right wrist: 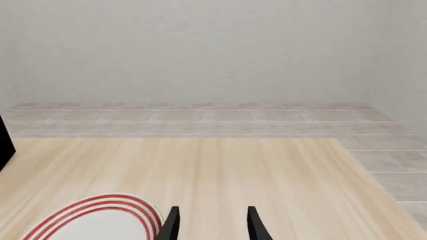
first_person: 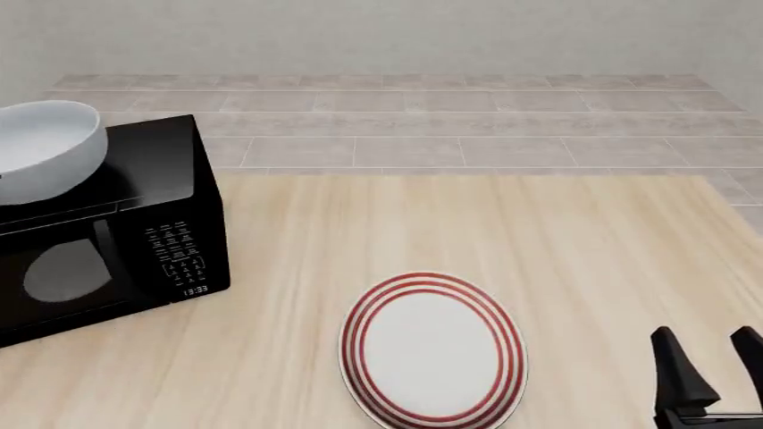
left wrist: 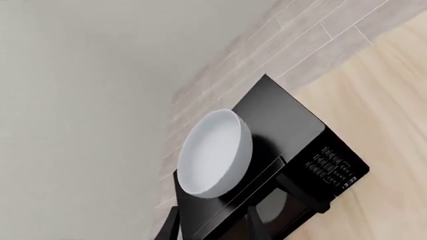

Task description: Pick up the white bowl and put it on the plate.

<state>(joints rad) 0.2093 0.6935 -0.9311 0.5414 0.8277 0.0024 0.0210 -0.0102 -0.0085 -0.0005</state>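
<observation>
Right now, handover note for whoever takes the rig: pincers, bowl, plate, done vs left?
Left pincer: open, empty, aimed at the white bowl from short of it.
Right pincer: open, empty, low at the table's near right, beside the plate.
Bowl sits on top of the black microwave at far left, no pincer touching it.
Plate lies flat on the table, nothing on it.
Done: nothing yet. Left: grasp the bowl, lift it off the microwave, set it on the plate.
</observation>
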